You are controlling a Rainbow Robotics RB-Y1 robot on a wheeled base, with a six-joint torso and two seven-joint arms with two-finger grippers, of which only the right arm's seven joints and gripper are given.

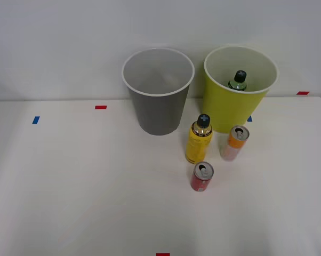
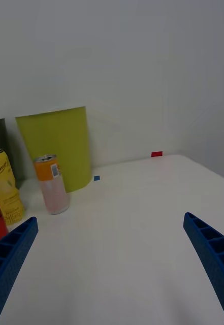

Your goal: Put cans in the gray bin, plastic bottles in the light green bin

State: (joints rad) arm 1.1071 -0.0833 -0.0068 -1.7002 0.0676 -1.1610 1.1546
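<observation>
- The gray bin (image 1: 158, 98) stands upright at the back of the counter (image 1: 70, 181), mouth up, touching nothing
- The light green bin (image 1: 239, 96) stands upright just beside it on the right, with the dark green bottle (image 1: 238, 80) upright inside, cap up
- The yellow bottle (image 1: 199, 140) stands upright in front of the bins, its long axis vertical
- The orange-and-pink can (image 1: 234, 143) stands just right of it, tab up
- The red can (image 1: 202, 177) stands nearest
- The right hand (image 2: 112, 254) is spread wide and holds nothing
</observation>
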